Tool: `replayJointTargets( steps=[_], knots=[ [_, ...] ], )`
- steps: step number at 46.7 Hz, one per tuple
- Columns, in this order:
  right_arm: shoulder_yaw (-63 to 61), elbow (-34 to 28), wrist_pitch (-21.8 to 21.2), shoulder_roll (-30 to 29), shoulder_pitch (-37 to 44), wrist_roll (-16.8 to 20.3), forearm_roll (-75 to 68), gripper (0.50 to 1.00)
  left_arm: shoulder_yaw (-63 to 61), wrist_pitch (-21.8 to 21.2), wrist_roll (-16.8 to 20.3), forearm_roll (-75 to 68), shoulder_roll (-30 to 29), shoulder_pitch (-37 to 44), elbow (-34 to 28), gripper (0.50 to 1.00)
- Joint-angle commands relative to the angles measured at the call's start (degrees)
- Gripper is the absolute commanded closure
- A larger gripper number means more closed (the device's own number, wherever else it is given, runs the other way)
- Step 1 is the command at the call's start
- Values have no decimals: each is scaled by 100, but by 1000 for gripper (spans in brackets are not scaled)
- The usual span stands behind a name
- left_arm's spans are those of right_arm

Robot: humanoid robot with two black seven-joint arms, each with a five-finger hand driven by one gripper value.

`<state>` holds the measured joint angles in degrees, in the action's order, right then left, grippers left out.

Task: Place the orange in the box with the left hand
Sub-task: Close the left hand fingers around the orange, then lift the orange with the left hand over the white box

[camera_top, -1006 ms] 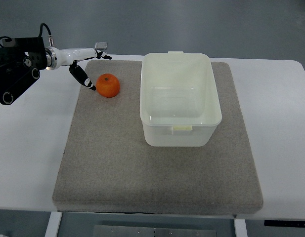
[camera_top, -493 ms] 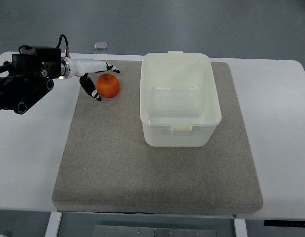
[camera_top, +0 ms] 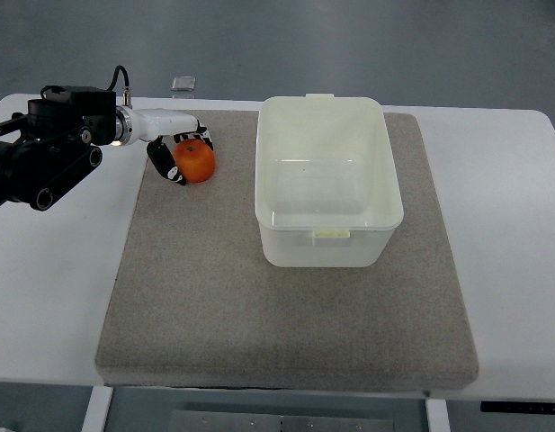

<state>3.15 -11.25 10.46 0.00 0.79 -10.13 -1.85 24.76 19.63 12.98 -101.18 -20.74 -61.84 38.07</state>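
Currently the orange (camera_top: 196, 161) sits in the upper left of the frame, on the grey mat (camera_top: 214, 297), a short way left of the white box (camera_top: 327, 181) and clear of its wall. Box is empty, open-topped, upright, set toward the upper middle of the mat.

Step in hand — the grasp. Left hand (camera_top: 180, 151) reaches in from the left edge and brackets the fruit: pale fingers (camera_top: 174, 120) curl over its upper side, a dark-tipped digit lies along its lower-left flank. Fingers are narrowed around the orange and look to be touching it. Whether the grip is firm enough to carry cannot be told from above; fruit appears to rest on the mat, no lift visible.

Next move, as I judge it — finish closing, raise the orange high enough to clear the box's rim, carry it rightward over the opening, then release. Round fruit, few contact points: it could roll out toward the lower right if the fingers pinch off-centre.

Right hand — none in the picture. White table (camera_top: 511, 225) under the mat; small clear object (camera_top: 183, 83) at its top edge.
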Motion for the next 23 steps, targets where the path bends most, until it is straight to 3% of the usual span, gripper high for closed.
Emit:
replayJointTargets(
  steps=[1,23],
  knots=[
    [-7,0,0,0,0,2,0,574,11,-3,-6,1,0,-30,25,1000],
    [2,0,0,0,0,2,0,574,389,6,3,273,-369,-390,271,1000]
  ],
)
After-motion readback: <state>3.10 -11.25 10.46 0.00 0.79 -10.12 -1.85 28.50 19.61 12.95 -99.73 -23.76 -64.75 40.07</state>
